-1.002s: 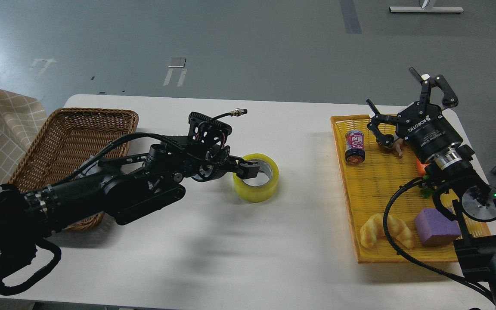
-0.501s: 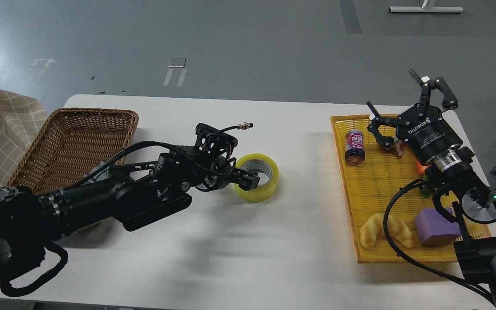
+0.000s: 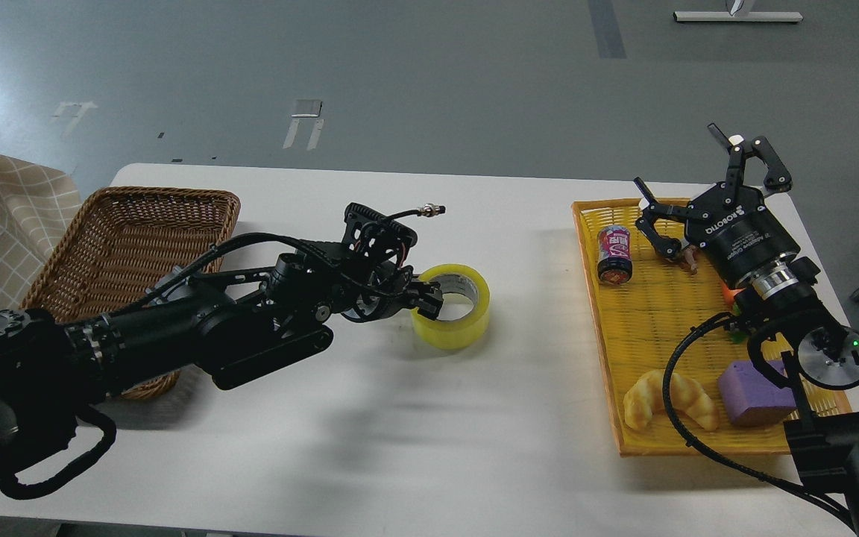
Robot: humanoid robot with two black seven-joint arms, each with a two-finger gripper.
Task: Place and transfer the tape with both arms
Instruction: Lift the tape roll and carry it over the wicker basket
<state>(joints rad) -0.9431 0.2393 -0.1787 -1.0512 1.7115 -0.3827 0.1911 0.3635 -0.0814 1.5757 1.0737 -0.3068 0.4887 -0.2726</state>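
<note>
One tape roll (image 3: 452, 317), left end effector (image 3: 429, 298) clamped on its near-left wall, now shifted slightly right across worktop (image 3: 400, 447); right end effector (image 3: 705, 190) spread open, empty, idle.

glossy plastic tape (image 3: 450, 306); woven wicker basket (image 3: 124, 253)

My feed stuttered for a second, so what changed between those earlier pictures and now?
The left end effector, gripping the near-left wall of the tape, dragged or carried the roll slightly right, toward the yellow tray. The right end effector barely drifted, open above the tray. The brown basket and the tray's contents stayed put.
</note>
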